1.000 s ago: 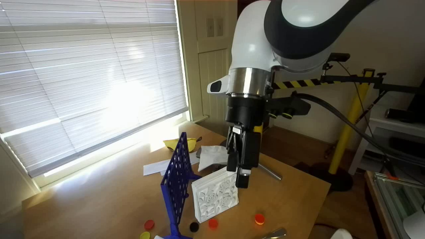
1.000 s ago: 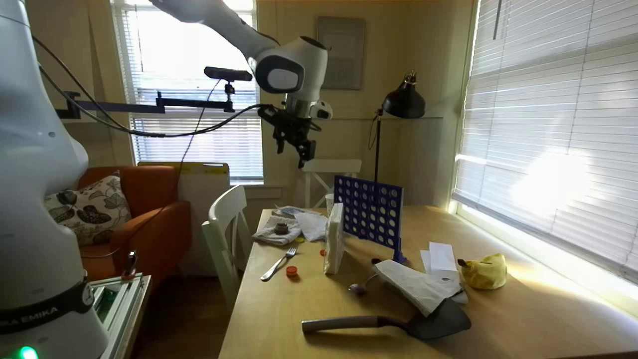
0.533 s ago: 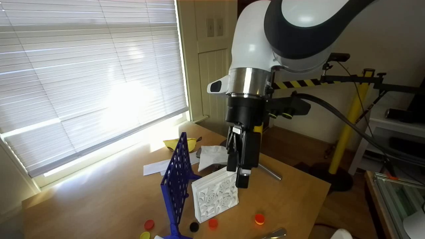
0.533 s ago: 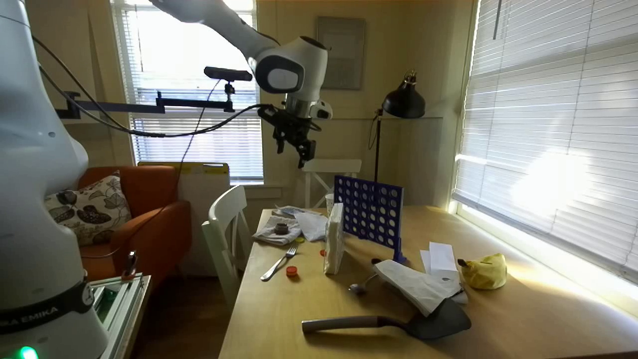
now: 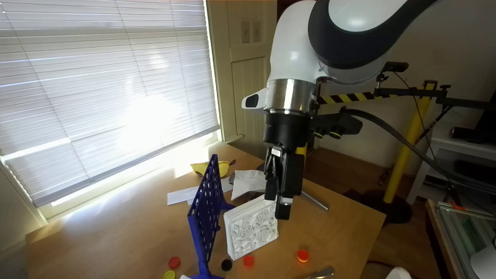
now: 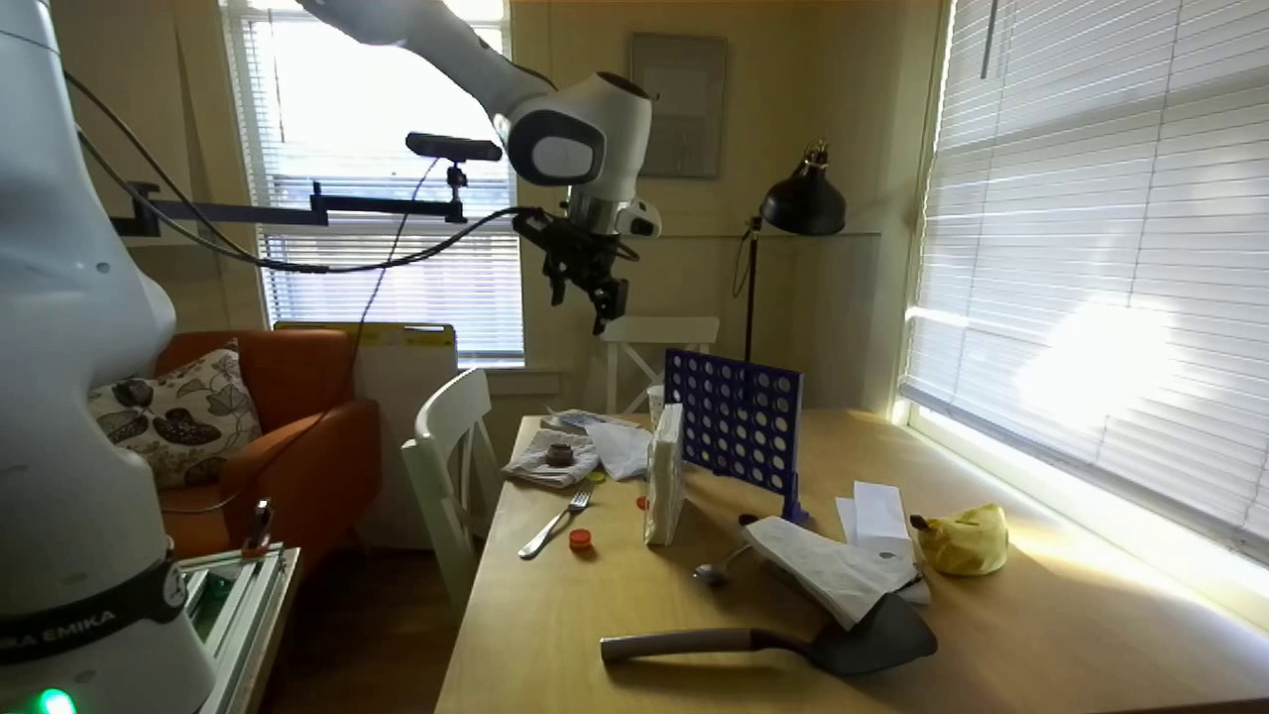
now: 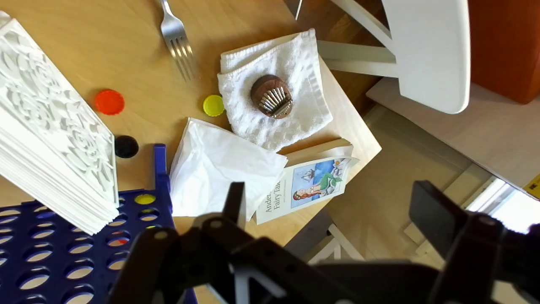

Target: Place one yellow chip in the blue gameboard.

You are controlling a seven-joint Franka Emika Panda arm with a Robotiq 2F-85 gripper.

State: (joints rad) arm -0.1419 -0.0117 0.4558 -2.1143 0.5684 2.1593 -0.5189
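The blue gameboard [image 6: 732, 418] stands upright on the table in both exterior views, its round holes facing sideways. In the wrist view, part of the gameboard [image 7: 55, 249] shows at lower left. One yellow chip [image 7: 213, 105] lies flat beside the white towel; this yellow chip [image 6: 597, 477] is small in an exterior view. Another yellow chip [image 5: 169, 275] rests at the board's far side. Yellow also shows in a corner hole of the board; I cannot tell whether it sits inside or behind. My gripper [image 7: 331, 190] hangs open high above the table, nothing between its fingers.
A white carved box [image 5: 252, 228] stands close to the board. Nearby lie red chips [image 7: 109, 101], a black chip [image 7: 126, 146], a fork [image 7: 175, 38], a napkin [image 7: 219, 164], a book [image 7: 312, 181] and a towel [image 7: 295, 63] bearing a round brown object. A spatula [image 6: 684, 645] lies nearer the robot.
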